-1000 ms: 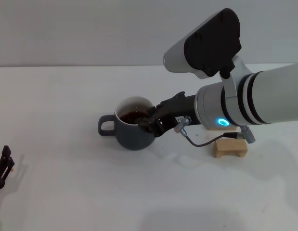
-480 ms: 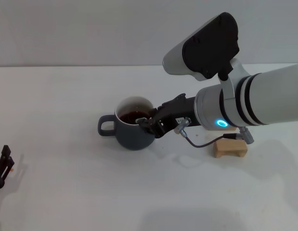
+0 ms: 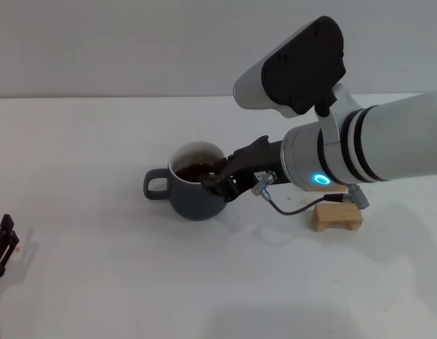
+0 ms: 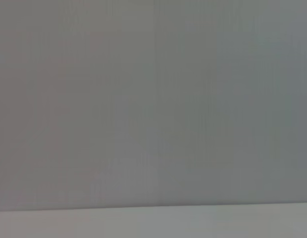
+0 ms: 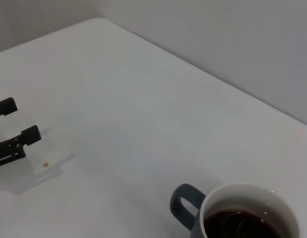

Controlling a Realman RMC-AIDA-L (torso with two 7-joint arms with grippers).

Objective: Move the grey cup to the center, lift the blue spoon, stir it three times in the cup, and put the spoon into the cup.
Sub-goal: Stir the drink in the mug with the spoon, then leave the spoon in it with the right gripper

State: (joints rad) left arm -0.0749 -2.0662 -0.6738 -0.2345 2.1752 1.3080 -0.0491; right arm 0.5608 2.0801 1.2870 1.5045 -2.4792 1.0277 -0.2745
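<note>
The grey cup point(image 3: 193, 191) stands near the table's middle, handle toward my left, with dark brown liquid inside; it also shows in the right wrist view point(image 5: 242, 208). My right gripper point(image 3: 218, 181) is at the cup's right rim, fingers dipped over the liquid and shut on the blue spoon. The spoon is hidden. My left gripper point(image 3: 5, 244) is parked, open, at the table's near left, also seen in the right wrist view point(image 5: 14, 134).
A small wooden block point(image 3: 338, 217) lies right of the cup below my right forearm. A second block point(image 3: 324, 188) peeks out behind the arm. The white table point(image 3: 98, 141) ends at a grey wall behind. The left wrist view shows only wall and table edge.
My right arm has shifted slightly left with the gripper staying at the cup's rim. The cup has not moved. The left gripper has not moved either.
</note>
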